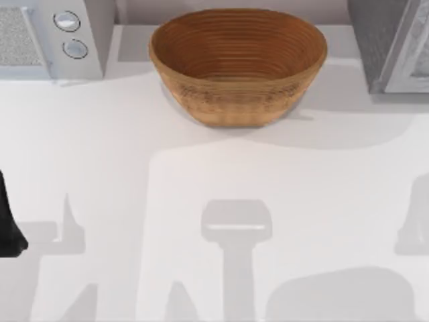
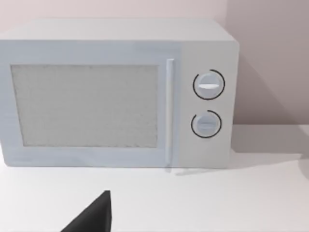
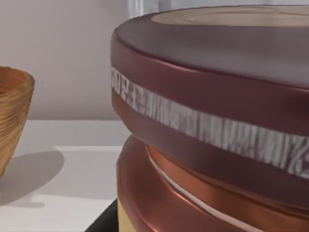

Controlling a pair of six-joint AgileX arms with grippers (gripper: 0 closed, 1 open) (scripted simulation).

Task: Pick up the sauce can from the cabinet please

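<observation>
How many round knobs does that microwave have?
2. Both sit on the microwave's control panel beside the door, one knob directly above the other knob. From above they show at the table's far left corner.

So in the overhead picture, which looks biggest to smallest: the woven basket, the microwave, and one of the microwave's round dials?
1. Woven basket, plainly the largest.
2. Microwave, though the picture's edge cuts it off, so its full size is unsure.
3. Upper dial, smallest; the lower dial looks alike.
</observation>
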